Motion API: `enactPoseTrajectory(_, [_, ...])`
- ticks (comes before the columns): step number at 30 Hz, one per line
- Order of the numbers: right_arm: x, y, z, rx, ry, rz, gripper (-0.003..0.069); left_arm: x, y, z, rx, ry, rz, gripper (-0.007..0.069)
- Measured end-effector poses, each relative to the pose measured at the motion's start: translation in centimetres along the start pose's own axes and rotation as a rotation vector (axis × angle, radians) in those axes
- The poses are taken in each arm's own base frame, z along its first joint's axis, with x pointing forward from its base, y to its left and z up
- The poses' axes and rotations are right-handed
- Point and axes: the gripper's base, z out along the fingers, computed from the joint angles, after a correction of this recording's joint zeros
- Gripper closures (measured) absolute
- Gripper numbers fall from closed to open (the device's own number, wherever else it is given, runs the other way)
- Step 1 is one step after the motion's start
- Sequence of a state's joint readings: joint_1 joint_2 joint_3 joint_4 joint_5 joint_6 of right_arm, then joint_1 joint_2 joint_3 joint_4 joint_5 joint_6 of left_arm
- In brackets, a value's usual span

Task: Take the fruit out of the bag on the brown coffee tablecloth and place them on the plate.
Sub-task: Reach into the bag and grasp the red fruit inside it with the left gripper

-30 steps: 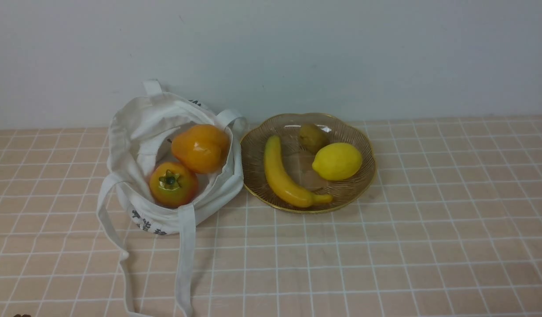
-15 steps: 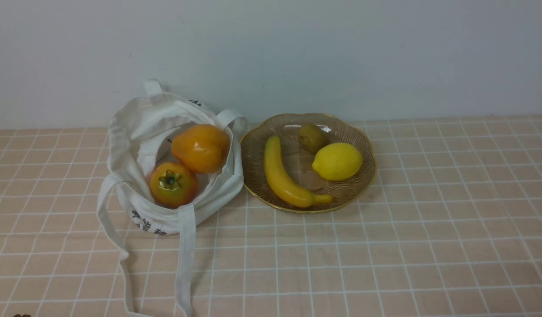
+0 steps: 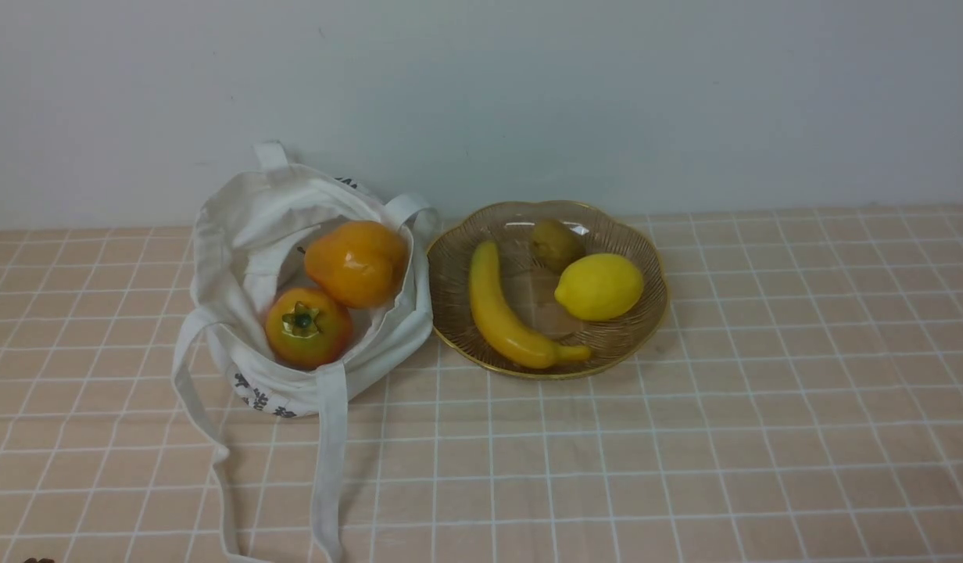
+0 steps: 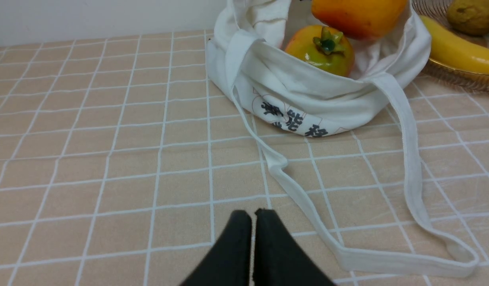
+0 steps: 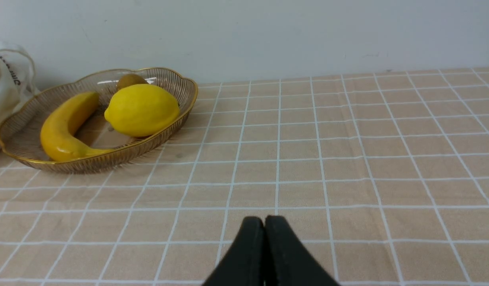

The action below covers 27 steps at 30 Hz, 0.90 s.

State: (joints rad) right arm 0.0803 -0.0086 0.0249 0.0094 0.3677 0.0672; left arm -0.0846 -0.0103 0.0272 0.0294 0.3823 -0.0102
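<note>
Both the black left gripper (image 4: 252,216) and right gripper (image 5: 264,222) are closed, empty. Open the left wide to straddle the glossy orange round fruit (image 3: 356,262) in the white canvas bag (image 3: 235,234).

Front view: lower parts of plain orange fruit (image 3: 358,262) and red-orange fruit (image 3: 308,327), hidden inside bag (image 3: 231,234); printed characters (image 3: 261,402), partly tucked under the fold, unreadable; straps (image 3: 329,453), cut off at lower edge; small green-brown fruit (image 3: 555,242), partly behind lemon (image 3: 599,286), kind unclear; dark speck (image 3: 34,560) at lower edge, unidentifiable. Left wrist view: plain orange fruit, banana (image 4: 455,53) and plate (image 4: 466,79), cropped by frame; left gripper (image 4: 252,212), only black fingertips visible, pressed together. Right wrist view: bag cropped to a sliver; right gripper (image 5: 264,219), likewise fingertips only, pressed together.
</note>
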Motion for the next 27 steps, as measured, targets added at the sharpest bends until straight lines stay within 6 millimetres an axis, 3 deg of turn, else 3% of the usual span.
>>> enactPoseTrajectory(21, [0.00,0.00,0.00,0.000,0.000,0.000,0.0673,-0.06,-0.04,0.00,0.005,-0.006,-0.016,0.0629])
enactPoseTrajectory(25, [0.00,0.00,0.00,0.000,0.000,0.000,0.0673,-0.29,-0.58,-0.02,0.068,-0.026,-0.232,0.0629])
enactPoseTrajectory(27, [0.00,0.00,0.00,0.000,0.000,0.000,0.0673,-0.38,-1.00,-0.05,0.117,-0.021,-0.424,0.0629])
